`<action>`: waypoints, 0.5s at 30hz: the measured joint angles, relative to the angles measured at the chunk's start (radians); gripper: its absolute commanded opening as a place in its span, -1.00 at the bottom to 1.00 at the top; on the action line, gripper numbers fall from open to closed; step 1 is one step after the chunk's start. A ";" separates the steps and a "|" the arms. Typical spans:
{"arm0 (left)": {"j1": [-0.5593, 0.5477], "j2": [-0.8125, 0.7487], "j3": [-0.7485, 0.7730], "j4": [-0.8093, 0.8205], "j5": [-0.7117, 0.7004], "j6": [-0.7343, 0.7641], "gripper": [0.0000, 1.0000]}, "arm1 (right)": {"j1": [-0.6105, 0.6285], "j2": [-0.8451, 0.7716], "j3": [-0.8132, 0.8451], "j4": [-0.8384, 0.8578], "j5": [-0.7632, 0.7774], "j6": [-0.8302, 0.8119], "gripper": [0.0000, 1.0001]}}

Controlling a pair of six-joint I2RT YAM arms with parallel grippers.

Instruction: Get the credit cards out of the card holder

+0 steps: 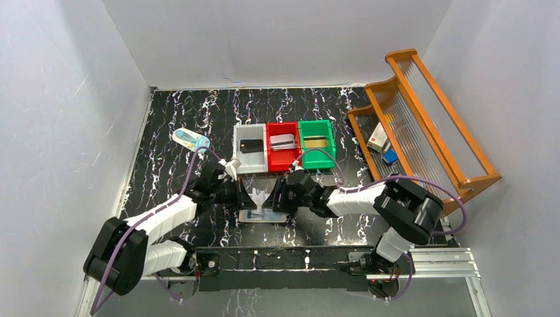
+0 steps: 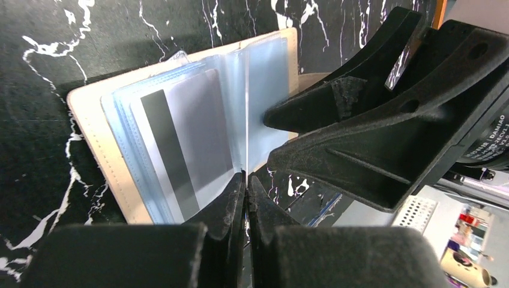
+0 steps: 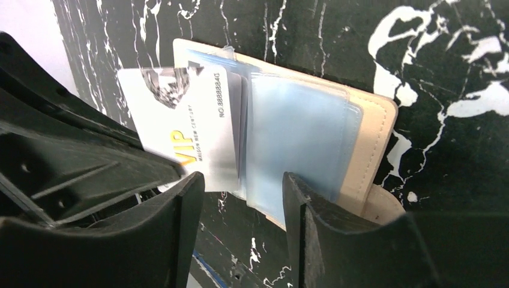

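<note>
The beige card holder (image 1: 263, 216) lies open on the black marble table between both grippers, its pale blue sleeves (image 3: 300, 132) showing. My left gripper (image 2: 246, 180) is shut on a silvery VIP credit card (image 3: 186, 120) that stands up from the fold; the left wrist view shows it edge-on (image 2: 246, 108). Another silvery card with a black stripe (image 2: 180, 138) sits in a left sleeve. My right gripper (image 3: 240, 192) is open and empty, just right of the fold above the right-hand sleeves. In the top view the left gripper (image 1: 256, 198) and right gripper (image 1: 273, 198) face each other closely.
White (image 1: 239, 158), red (image 1: 282, 162) and green (image 1: 315, 157) bins stand behind the card holder, holding a black card (image 1: 251, 145), a silvery one (image 1: 282, 140) and a gold one (image 1: 315, 140). A wooden rack (image 1: 422, 119) is at the right, and a flat blue-and-white package at the left.
</note>
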 measured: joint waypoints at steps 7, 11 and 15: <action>0.000 -0.123 0.035 -0.101 -0.076 0.025 -1.00 | 0.000 -0.085 0.051 -0.108 0.032 -0.114 0.50; 0.000 -0.198 0.049 -0.144 -0.112 0.030 -1.00 | 0.000 -0.180 0.048 -0.122 0.103 -0.128 0.55; 0.000 -0.243 0.059 -0.167 -0.131 0.034 -1.00 | -0.009 -0.277 -0.004 -0.069 0.130 -0.169 0.76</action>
